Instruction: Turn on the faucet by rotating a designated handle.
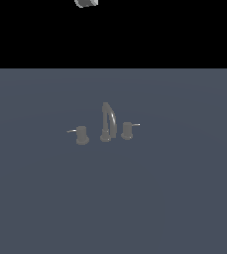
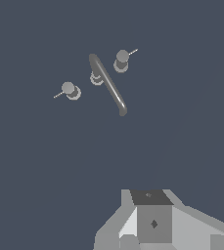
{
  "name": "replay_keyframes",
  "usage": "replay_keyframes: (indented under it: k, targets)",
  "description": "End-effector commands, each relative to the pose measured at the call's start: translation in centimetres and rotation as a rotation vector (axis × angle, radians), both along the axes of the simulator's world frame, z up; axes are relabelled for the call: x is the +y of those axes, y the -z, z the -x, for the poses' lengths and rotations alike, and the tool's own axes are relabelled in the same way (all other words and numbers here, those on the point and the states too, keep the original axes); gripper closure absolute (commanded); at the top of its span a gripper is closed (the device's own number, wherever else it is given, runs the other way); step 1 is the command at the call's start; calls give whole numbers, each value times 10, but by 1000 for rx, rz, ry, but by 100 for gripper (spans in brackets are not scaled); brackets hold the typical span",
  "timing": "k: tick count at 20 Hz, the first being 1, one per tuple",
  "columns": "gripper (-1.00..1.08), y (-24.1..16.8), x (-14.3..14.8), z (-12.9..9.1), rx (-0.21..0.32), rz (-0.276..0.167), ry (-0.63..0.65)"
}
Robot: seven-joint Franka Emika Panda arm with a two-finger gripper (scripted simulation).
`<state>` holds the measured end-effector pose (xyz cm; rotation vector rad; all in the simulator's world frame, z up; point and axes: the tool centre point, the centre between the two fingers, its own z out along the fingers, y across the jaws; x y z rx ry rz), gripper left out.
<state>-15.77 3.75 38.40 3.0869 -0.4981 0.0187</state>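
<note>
Counts: 1 faucet (image 1: 106, 124), made of 1 arched spout (image 1: 108, 119) + 2 short knobs. 1 handle (image 1: 127, 130) w/ thin pale lever (image 1: 135, 125) sticking out toward ext view's right. 1 twin knob (image 1: 82, 135), lever pointing the opposite way. All 3 pieces stand on 1 flat blue-grey surface (image 1: 184, 198). Spout sits between the two knobs, none of them touching each other. Wrist view shows the same set: spout (image 2: 108, 85) foreshortened, seen from above, handle (image 2: 122, 60) and twin knob (image 2: 70, 90) either side of its base.

Tool: 1 gripper (image 2: 152, 222), only partly in frame in wrist view. Grey blocky body w/ dark top plate; fingertips not visible, so can't tell if jaws are spread or pressed together. Nothing seen held, nothing touching it. In ext view only a small grey bit of the arm (image 1: 86, 3) shows at the top edge, against black background.

Placement rel. to tool: whole faucet is well apart from gripper, far below and ahead of it per wrist view. Spout tip is the closest part to the gripper; handle is beyond the spout's base, further off, still on the surface, upright, lever roughly horizontal. Twin knob about as far off, on the spout's other side. Open surface lies between gripper and faucet.
</note>
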Motion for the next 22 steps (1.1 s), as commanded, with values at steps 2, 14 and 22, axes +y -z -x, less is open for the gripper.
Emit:
replay_keyframes:
  k: [2, 14, 22]
  targets:
    - [108, 24, 3, -23, -1, -3, 77]
    - [108, 100, -1, -96, 0, -11, 315]
    - [108, 149, -14, -143, 0, -13, 472]
